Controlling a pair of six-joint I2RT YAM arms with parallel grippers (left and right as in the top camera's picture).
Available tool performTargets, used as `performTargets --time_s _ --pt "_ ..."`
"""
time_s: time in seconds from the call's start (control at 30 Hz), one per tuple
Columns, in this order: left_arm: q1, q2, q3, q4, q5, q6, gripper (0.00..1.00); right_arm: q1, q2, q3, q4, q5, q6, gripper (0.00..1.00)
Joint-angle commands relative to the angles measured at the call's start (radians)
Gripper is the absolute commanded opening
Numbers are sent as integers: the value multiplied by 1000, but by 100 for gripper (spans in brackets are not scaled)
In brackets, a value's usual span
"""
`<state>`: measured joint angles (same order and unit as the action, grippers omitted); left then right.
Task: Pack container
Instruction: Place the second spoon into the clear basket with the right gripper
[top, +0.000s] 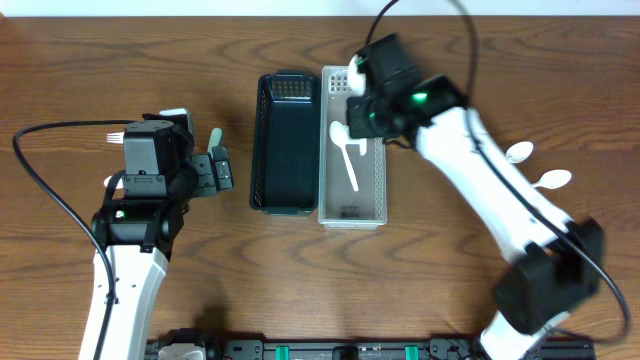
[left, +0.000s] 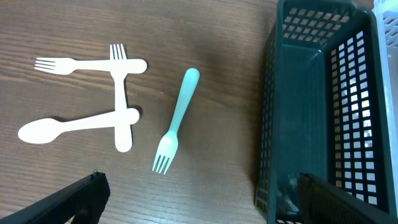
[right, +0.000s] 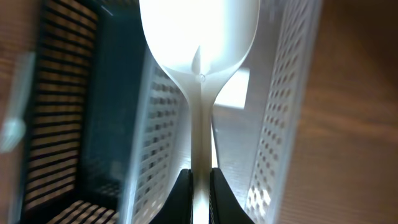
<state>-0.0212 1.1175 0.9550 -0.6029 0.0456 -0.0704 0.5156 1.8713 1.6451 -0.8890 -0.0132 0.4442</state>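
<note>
Two right fingers (right: 179, 198) pinch the white spoon (right: 199, 37) handle; left fingers (left: 68, 202) spread wide apart.

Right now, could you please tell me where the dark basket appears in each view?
Overhead: dark basket in the middle, left of the white basket.
Left wrist: dark basket fills the right side.
Right wrist: dark basket, blurred, along the left edge.
Shared landmark: the white basket beside it, seen in all three.

Pretty blurry, but the right gripper (right: 200, 190) is pinching a white spoon (right: 200, 93) by its handle, with the bowl up at 12 o'clock over the white basket (right: 283, 118). The dark basket (right: 68, 124) is at 9 and the wood table (right: 357, 112) at 3.
</note>
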Motion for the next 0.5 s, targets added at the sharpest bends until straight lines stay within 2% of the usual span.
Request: performTargets --time_s 0.0,0.03,0.1,0.17,0.3,0.37,0.47 --pt "5 5 19 -3 -5 17 98 8 119 -32 8 -2 100 1" --pt "5 5 19 -3 -5 17 98 10 144 -32 9 -22 100 4" --pt "5 5 19 -3 -5 17 98 11 175 -32 19 -72 61 17" --pt "5 5 19 -3 -5 17 98 12 179 -31 34 -105 -1 26" --pt "5 5 19 -3 -5 17 98 6 113 0 51 -114 -156 43" --pt "5 5 19 -3 -5 17 98 -13 48 18 60 -78 -200 48" --pt "5 5 19 -3 -5 17 98 -69 -65 29 63 41 -206 46"
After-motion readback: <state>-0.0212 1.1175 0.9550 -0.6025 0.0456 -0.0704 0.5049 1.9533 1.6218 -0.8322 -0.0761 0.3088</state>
